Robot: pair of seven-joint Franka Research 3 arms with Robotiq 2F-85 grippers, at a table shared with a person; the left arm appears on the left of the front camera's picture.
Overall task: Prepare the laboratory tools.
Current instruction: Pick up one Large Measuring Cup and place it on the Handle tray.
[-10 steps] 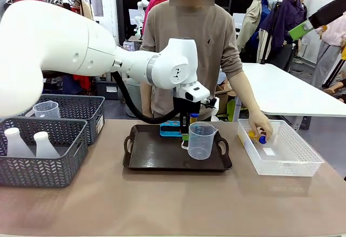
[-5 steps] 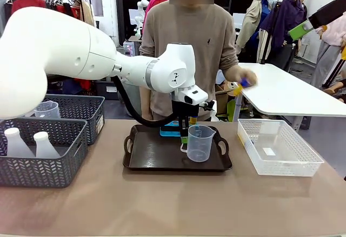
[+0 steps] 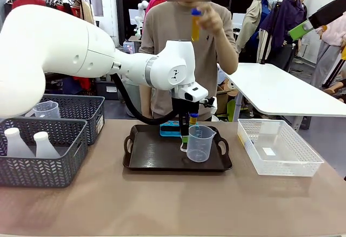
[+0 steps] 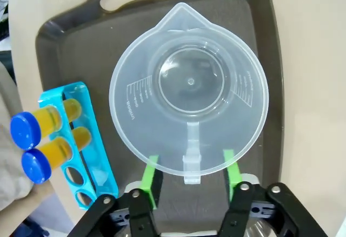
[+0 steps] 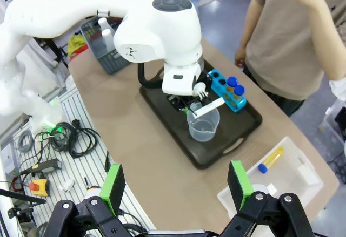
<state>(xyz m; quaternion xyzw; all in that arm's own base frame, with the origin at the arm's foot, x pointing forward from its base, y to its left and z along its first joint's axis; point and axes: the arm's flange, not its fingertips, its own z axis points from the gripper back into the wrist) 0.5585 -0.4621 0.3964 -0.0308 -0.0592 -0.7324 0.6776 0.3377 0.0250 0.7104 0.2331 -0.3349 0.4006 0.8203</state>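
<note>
One left end effector astride beaker handle

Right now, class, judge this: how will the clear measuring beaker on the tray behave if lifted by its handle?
The measuring beaker looks empty and thin-walled, so it is probably light. Clear plastic should flex rather than crack. Held by its handle alone, it may tilt.

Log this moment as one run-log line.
left pincer: open, astride handle of clear plastic measuring beaker on black handled tray | right pincer: open, aloft | person's hand: holds blue-capped amber tube up
</note>
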